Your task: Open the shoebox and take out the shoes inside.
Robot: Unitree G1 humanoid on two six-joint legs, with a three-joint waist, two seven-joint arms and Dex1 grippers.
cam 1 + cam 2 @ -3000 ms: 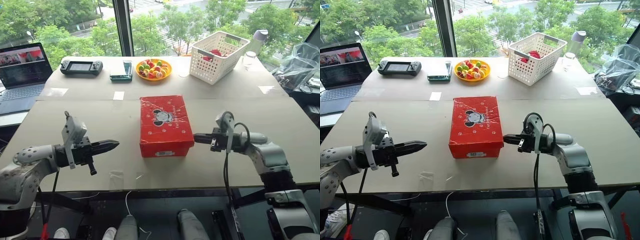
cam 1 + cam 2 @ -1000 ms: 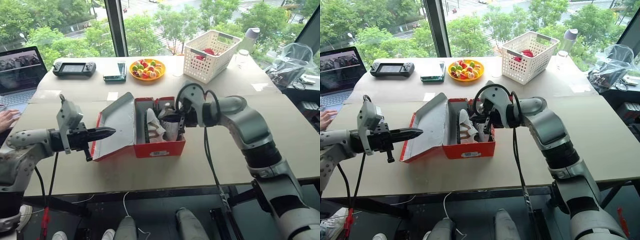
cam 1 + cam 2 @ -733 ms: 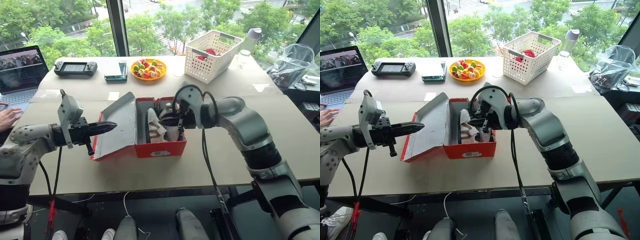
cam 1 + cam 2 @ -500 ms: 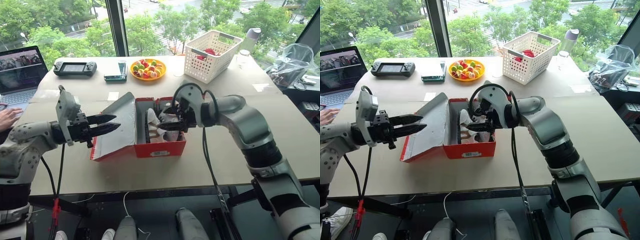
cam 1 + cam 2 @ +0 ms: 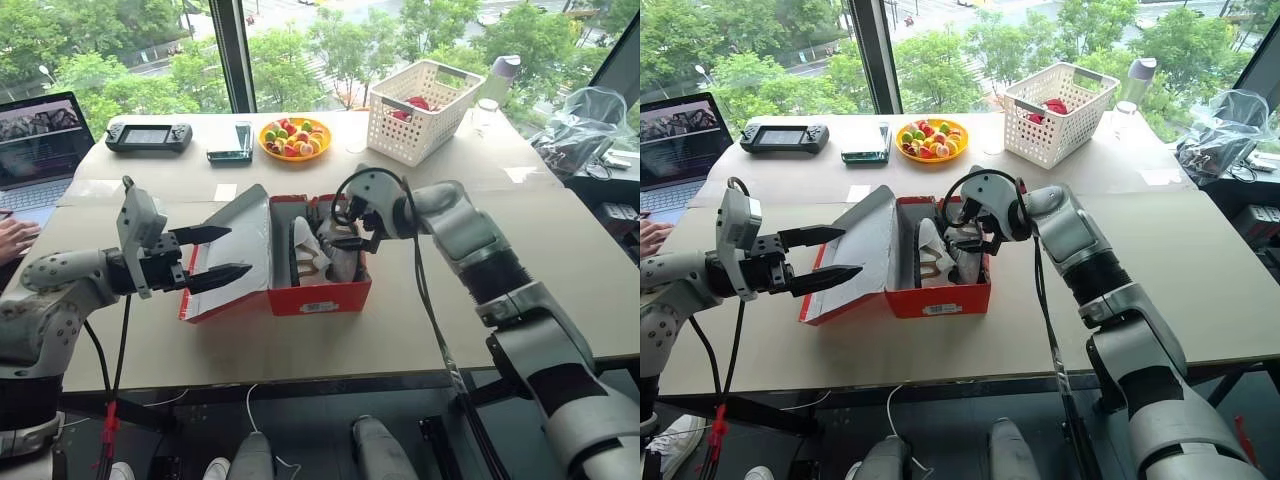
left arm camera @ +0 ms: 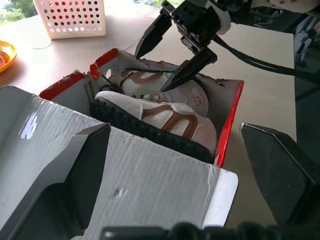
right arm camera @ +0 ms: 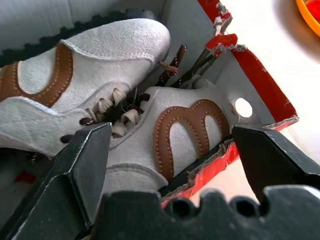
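The red shoebox [image 5: 320,297] stands open at mid-table, its grey-lined lid [image 5: 235,245] leaning out to the left. Two light grey-and-white shoes [image 5: 325,250] with brown trim and dark laces lie inside on their sides. My right gripper [image 5: 338,230] is open and reaches into the box from the right, its fingers spread just over the nearer shoe [image 7: 185,125]. My left gripper [image 5: 240,250] is open at the lid's left edge, and the lid [image 6: 125,190] lies below its fingers. The left wrist view also shows the right gripper [image 6: 148,73] above the shoes [image 6: 170,117].
At the back stand a white basket [image 5: 430,95], an orange plate of sweets [image 5: 293,138], a teal device [image 5: 233,143] and a game console [image 5: 147,135]. A laptop [image 5: 40,130] and a person's hand [image 5: 12,238] are far left. A plastic bag [image 5: 585,120] lies far right.
The box, shut three seconds ago, now has its lid thrown open to the left. Over the last second both grippers went from shut to open, and the right one pushed deeper over the shoes.
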